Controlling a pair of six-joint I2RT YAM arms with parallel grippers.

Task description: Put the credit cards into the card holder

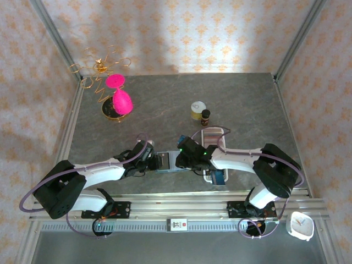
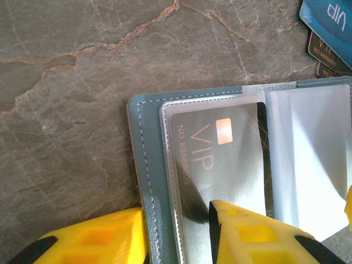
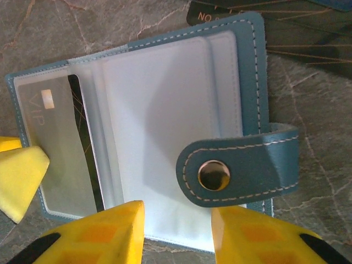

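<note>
Nearest, at the bottom edge of the right wrist view, the right gripper (image 3: 176, 220) shows two blocky yellow plastic fingers spread apart. The lower border of the small teal-blue stitched folding card holder (image 3: 165, 99) lies in the gap between them, and nothing is pinched. At the bottom of the left wrist view the left gripper (image 2: 176, 223) is likewise spread. One finger sits at the holder's stitched outer edge and the other rests on a clear sleeve, so it looks to be pinning rather than gripping.

The holder lies open and flat on the grey, veined, stone-look table (image 2: 71, 110). In the top view it is at lower middle, between the two grippers, its long axis running left to right. A glossy grey "VIP" credit card (image 2: 220, 159) sits in the clear sleeve at the left gripper's end. The neighbouring sleeves look empty, soft and slightly wavy. A rounded snap tab (image 3: 242, 165) with a metal stud curls over the opposite end.

Beyond, the loose cards (image 2: 330, 52), one bright blue and the others dark, fan out at the upper right of the left wrist view. In the top view they lie just behind the holder, partly hidden by the right gripper. The right arm therefore seems the nearer one to fetch the next card.
</note>
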